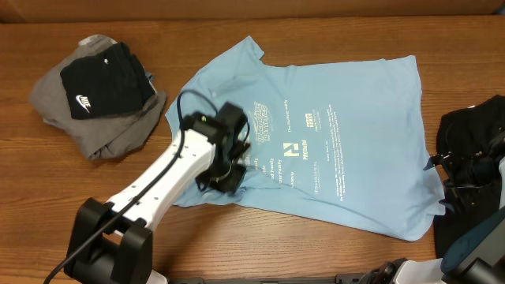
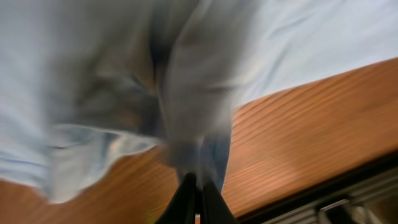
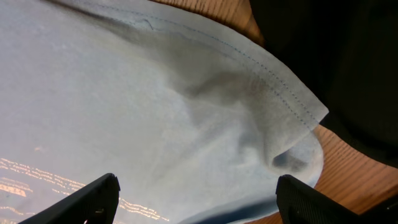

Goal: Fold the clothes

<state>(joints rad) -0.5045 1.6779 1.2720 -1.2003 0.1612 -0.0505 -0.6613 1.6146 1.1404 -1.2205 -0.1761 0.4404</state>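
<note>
The left gripper (image 2: 198, 186) pinches the blue T-shirt (image 1: 347, 142) at one edge (blurred view), while the right gripper (image 3: 196, 208) hangs spread over its stitched hem.

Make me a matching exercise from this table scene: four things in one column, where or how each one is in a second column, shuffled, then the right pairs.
Things
1. light blue T-shirt
2. black Nike piece
3. plain black garment
4. left gripper

Place or state
A. at the right edge of the table
B. shut, pinching pale blue cloth
C. spread out mid-table
D. lying on the grey garment, far left

Pairs: 1-C, 2-D, 3-A, 4-B
</note>
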